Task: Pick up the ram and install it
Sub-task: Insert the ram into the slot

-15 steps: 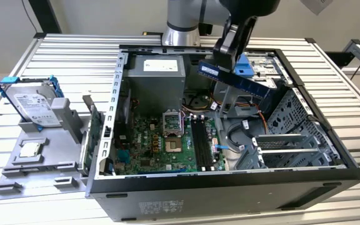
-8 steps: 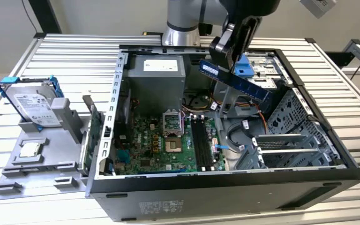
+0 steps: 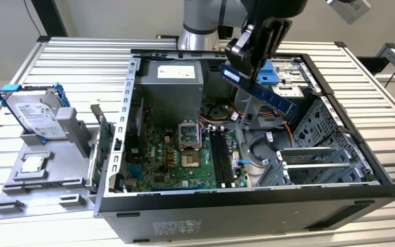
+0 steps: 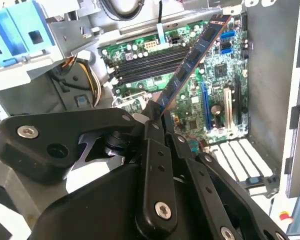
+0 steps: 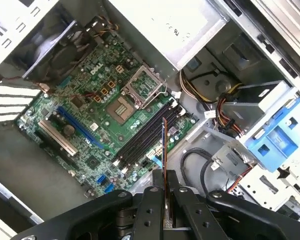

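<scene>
jaws pinch ram (image 4: 190, 61) — tilted over open case (image 3: 252, 218)

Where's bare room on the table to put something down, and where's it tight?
Free: slatted table between the hard drive and the case's far corner; also the strip at the exterior view's right of the case. Tight: the grey fixture under the hard drive, and inside the case, where cables crowd the memory slots below the ram in the fingers.

Exterior high, oblique; both wrist views seemingly close above motherboard (image 5: 140, 125).
</scene>
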